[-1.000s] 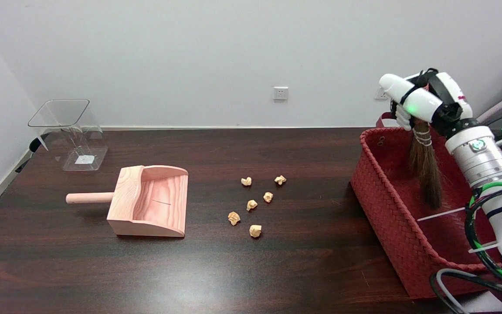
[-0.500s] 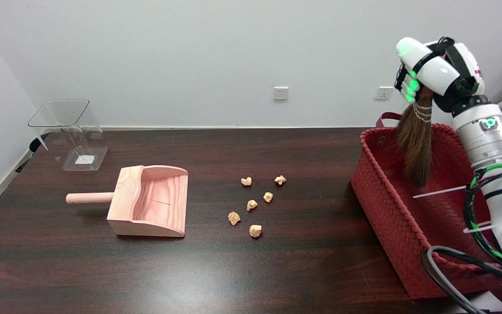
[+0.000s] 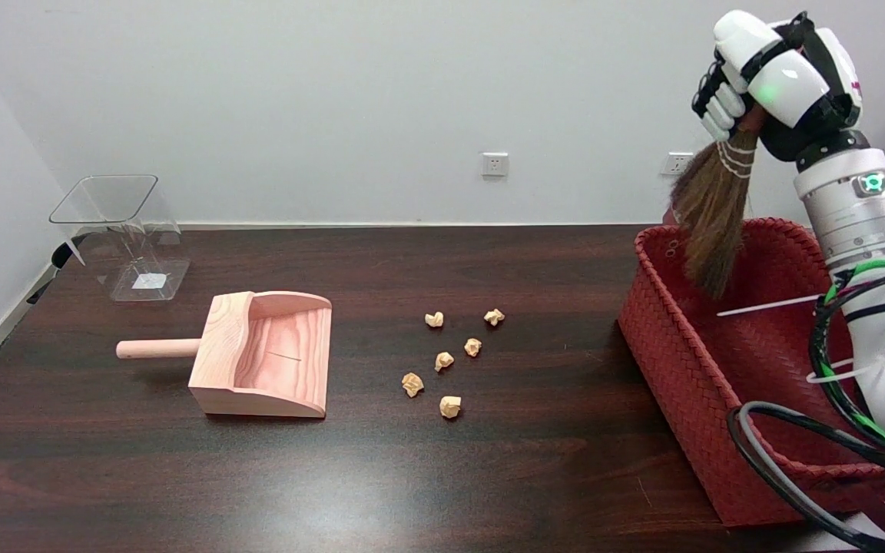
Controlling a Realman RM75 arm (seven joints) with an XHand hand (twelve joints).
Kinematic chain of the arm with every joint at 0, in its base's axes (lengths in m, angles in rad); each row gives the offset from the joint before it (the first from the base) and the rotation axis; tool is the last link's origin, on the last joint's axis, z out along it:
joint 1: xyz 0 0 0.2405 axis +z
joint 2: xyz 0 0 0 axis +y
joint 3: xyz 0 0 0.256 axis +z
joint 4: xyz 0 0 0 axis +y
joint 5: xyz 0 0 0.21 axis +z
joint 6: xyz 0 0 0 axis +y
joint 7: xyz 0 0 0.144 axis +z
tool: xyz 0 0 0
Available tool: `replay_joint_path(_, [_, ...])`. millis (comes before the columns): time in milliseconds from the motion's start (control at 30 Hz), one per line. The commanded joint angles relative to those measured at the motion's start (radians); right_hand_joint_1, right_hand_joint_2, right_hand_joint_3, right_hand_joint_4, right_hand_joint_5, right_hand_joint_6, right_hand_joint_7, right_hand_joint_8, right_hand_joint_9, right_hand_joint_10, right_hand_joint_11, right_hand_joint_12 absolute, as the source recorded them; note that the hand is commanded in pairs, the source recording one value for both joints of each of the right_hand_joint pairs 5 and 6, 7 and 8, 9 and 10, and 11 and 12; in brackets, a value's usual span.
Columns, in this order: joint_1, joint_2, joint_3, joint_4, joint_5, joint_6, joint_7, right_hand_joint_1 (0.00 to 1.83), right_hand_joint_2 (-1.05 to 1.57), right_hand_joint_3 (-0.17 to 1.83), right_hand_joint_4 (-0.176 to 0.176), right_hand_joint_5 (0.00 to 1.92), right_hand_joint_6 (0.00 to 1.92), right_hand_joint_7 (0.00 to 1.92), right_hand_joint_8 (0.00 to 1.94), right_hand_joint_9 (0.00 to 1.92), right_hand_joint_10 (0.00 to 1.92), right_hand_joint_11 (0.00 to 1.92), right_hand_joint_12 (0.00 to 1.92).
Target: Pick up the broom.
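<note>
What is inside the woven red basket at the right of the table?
The woven red basket shows only its bare red lining. The brown bristle broom hangs above it, gripped by the right hand. The arm hides the basket's right part.

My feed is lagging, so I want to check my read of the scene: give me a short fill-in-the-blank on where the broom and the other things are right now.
1. The right robot hand holds the broom with its bristles pointing ____.
2. The bristle tips hang over the red woven ____.
3. The crumpled paper scraps lie on the table between the basket and the wooden ____.
4. The clear container stands at the table's far ____ corner in the head view.

Missing words: down; basket; dustpan; left
</note>
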Motion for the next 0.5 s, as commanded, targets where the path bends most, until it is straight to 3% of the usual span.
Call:
replay_joint_path(33, [0.117,0.007,-0.094,0.003,0.002,-0.036,0.102,0.77,1.57,0.47,0.0,1.92,1.92,1.92,1.92,1.92,1.92,1.92,1.92])
replay_joint_path(500, [0.184,-0.012,-0.23,0.003,0.002,0.001,0.094,0.78,1.57,0.45,0.0,1.92,1.92,1.92,1.92,1.92,1.92,1.92,1.92])
